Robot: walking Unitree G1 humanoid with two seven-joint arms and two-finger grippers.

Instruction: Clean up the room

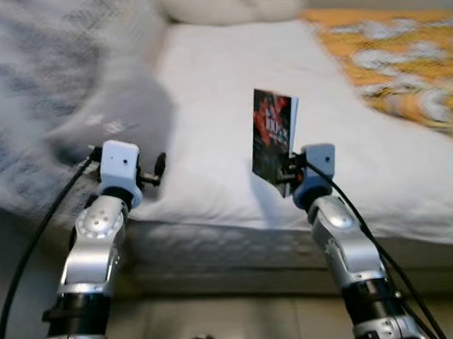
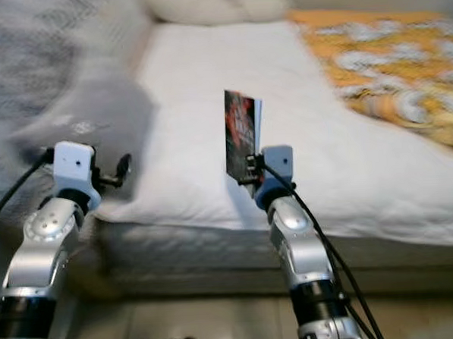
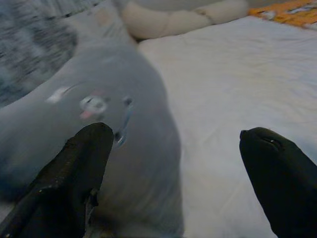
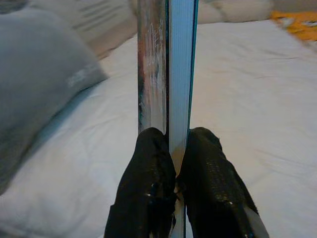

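A thin book (image 1: 273, 137) with a dark red and black cover stands upright above the near edge of the white bed (image 1: 267, 76). My right gripper (image 1: 287, 174) is shut on its lower edge; in the right wrist view both black fingers (image 4: 148, 168) pinch the book (image 4: 168, 69) from either side. My left gripper (image 1: 160, 170) is open and empty over the bed's near left corner. In the left wrist view its fingers (image 3: 74, 168) stand wide apart before a grey pillow (image 3: 114, 134).
A grey pillow (image 1: 121, 114) and a grey patterned blanket (image 1: 32, 81) lie on the bed's left side. An orange and white patterned cover (image 1: 403, 61) lies at the right. A cream pillow (image 1: 225, 6) sits at the bed's head.
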